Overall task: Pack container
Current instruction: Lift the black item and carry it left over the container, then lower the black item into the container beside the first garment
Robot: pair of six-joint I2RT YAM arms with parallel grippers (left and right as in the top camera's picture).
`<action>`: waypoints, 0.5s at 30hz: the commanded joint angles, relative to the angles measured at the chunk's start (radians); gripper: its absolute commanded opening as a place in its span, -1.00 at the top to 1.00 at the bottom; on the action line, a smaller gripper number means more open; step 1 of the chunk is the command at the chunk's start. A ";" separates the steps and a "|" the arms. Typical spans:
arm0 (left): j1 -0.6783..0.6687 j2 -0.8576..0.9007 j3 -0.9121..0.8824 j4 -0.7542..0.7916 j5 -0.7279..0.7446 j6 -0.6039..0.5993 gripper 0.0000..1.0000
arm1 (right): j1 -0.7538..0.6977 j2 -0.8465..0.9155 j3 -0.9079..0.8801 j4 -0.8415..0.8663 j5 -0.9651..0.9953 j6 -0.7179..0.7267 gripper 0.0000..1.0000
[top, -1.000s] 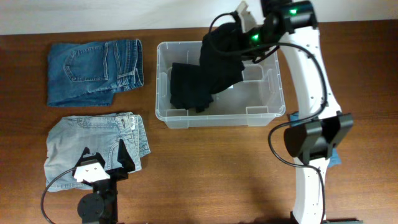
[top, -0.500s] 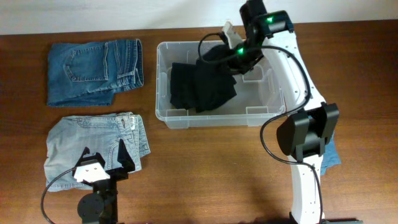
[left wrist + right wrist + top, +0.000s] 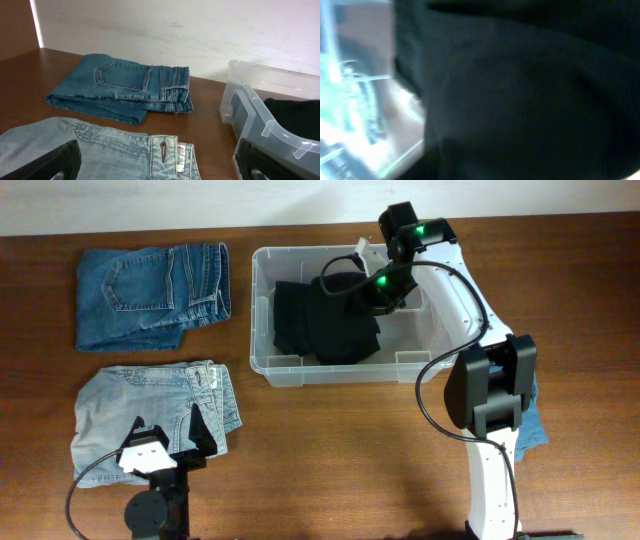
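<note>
The clear plastic container (image 3: 355, 372) stands at the middle back of the table. A black garment (image 3: 325, 320) lies bunched in its left half. My right gripper (image 3: 372, 288) hangs low inside the container against the garment's right edge. The right wrist view shows only the black garment (image 3: 530, 90) and a bit of the container wall (image 3: 355, 100); its fingers are hidden. My left gripper (image 3: 165, 435) stands open over the folded light-blue jeans (image 3: 150, 405), its fingers (image 3: 60, 162) wide apart with nothing between them.
Folded dark-blue jeans (image 3: 150, 295) lie at the back left, also in the left wrist view (image 3: 125, 87). The container's near corner (image 3: 250, 105) shows there too. A blue cloth (image 3: 535, 425) lies by the right arm's base.
My right arm has come down, lowering the black garment from above the rim into the container. The left arm has not moved.
</note>
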 commanded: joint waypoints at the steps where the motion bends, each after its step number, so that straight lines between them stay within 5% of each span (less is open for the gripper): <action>1: 0.006 -0.005 -0.001 -0.005 -0.007 0.009 -0.98 | 0.004 0.003 -0.005 0.000 0.206 0.015 -0.49; 15: 0.006 -0.005 -0.001 -0.005 -0.007 0.009 -0.98 | 0.005 0.001 0.101 -0.046 0.410 0.036 -0.69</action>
